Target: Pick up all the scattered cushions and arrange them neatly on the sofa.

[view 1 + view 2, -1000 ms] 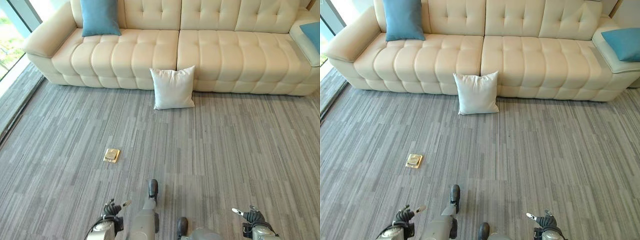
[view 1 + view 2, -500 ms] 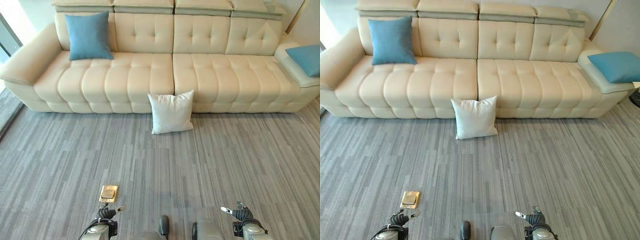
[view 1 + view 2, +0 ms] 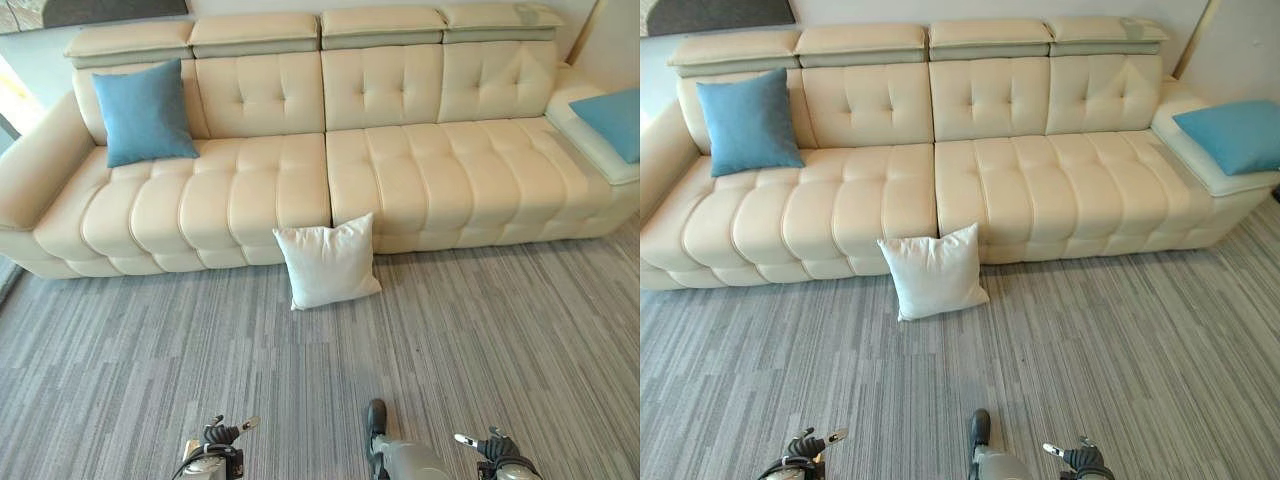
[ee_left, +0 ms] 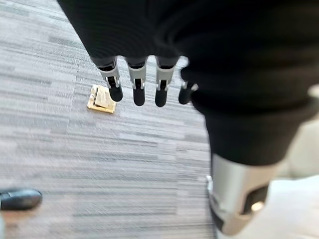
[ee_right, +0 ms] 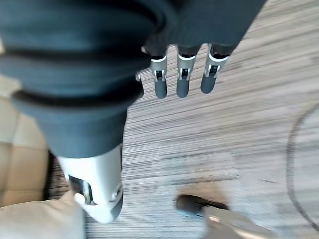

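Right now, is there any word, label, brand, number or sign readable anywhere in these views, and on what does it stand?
None can be read.
The cream sofa, the blue cushions and the white cushion on the carpet carry no visible print.
The brass floor plate is too blurred to tell any marking.
Left hand and right hand show no lettering.

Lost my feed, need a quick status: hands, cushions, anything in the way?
Left hand and right hand open, empty, low. White cushion on carpet, leaning against sofa. Blue cushions on sofa. Path looks clear.
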